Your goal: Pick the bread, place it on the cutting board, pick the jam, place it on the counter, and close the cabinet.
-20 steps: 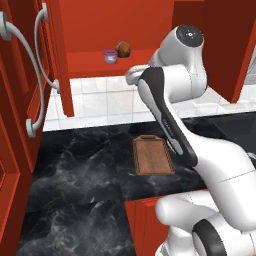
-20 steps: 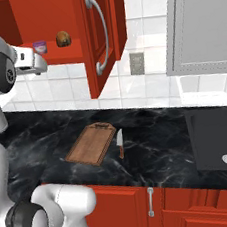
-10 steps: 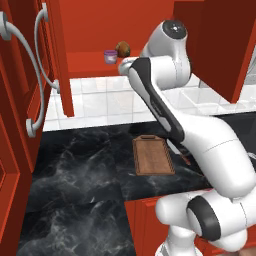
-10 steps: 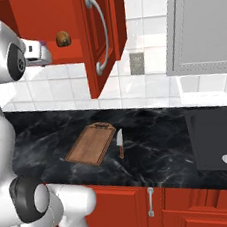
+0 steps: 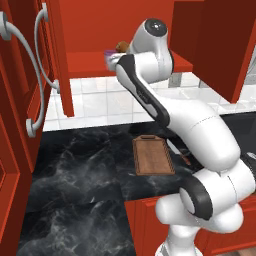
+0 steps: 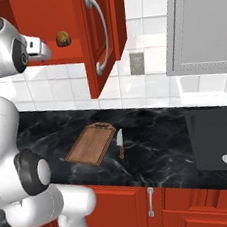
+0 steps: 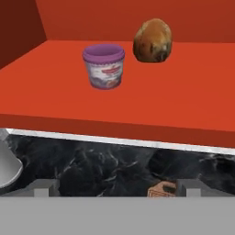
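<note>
Jam [image 7: 103, 65] beside bread [image 7: 152, 40], in cabinet [image 7: 193, 87]

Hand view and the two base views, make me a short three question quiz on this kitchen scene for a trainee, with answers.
1. True or false: the bread already lies on the cutting board.
2. Which stands nearer the shelf's front edge in the hand view: A the jam, B the bread?
3. Fill in: the knife lies on the ____ beside the board.

Key:
1. False; it sits on the cabinet shelf.
2. A.
3. Counter.
</note>
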Robot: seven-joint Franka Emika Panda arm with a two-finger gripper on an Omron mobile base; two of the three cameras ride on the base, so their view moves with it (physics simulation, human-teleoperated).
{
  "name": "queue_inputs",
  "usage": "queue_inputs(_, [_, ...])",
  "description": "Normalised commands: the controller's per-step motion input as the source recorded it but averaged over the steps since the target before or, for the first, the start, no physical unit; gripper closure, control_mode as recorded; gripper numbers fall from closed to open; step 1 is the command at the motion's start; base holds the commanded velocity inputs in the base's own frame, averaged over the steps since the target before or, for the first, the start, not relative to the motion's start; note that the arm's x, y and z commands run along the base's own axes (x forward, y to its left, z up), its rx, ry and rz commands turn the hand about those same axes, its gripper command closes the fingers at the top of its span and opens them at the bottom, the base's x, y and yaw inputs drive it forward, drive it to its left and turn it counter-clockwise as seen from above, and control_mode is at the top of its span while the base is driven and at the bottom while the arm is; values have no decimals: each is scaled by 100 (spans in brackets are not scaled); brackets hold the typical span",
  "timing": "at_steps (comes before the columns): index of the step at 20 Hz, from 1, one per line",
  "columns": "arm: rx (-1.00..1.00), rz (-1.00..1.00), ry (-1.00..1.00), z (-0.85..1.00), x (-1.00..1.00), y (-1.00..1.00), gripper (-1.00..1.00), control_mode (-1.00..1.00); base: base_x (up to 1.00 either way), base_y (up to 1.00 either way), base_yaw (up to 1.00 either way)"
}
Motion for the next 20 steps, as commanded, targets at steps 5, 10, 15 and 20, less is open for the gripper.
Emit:
queue_inputs(5, [0,0,0,0,63,27,-100,-100,0,0,0])
queue_inputs(10, [0,0,0,0,69,19,-100,-100,0,0,0])
queue_inputs(15, [0,0,0,0,60,11,-100,-100,0,0,0])
queue_inputs(20, [0,0,2,0,45,4,-100,-100,0,0,0])
